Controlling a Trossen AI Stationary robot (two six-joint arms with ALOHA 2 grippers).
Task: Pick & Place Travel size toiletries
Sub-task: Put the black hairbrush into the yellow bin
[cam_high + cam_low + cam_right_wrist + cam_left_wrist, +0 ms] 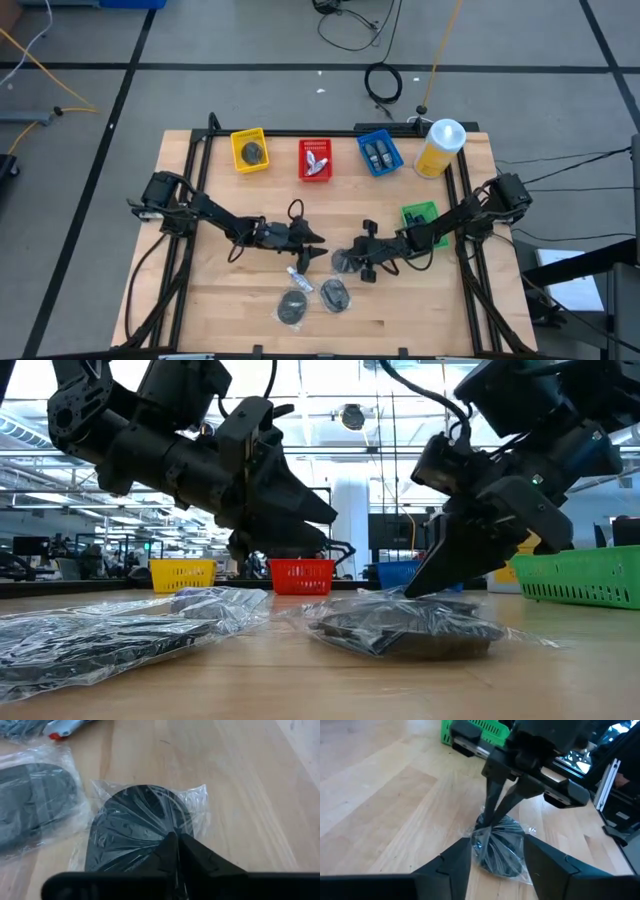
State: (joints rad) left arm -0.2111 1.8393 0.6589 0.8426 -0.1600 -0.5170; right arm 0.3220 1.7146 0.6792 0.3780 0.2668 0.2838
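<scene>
A round dark puck in a clear plastic bag [135, 825] lies flat on the table near its middle [345, 263] [400, 632] [501, 851]. My right gripper [176, 845] [352, 260] comes down on it, shut on the bag. My left gripper [496, 844] [318, 240] hovers open just to the puck's left, one finger on each side of it in the left wrist view, touching nothing. Two more bagged dark items [294, 307] [334, 295] and a white tube [300, 276] lie nearer the table's near edge. My right gripper pinches the puck's clear plastic bag [492, 822] between its two shut fingers [192, 854], at the puck's edge nearest the gripper. The fingers slant down from above and from the table's right. The bagged puck rests flat on the table.
Along the far edge stand a yellow basket [249, 151], a red basket [315, 160], a blue basket [380, 153] and a big yellow bottle with a white cap [440, 148]. A green basket [420, 218] sits by the right arm. Bare wood lies on the table's left side.
</scene>
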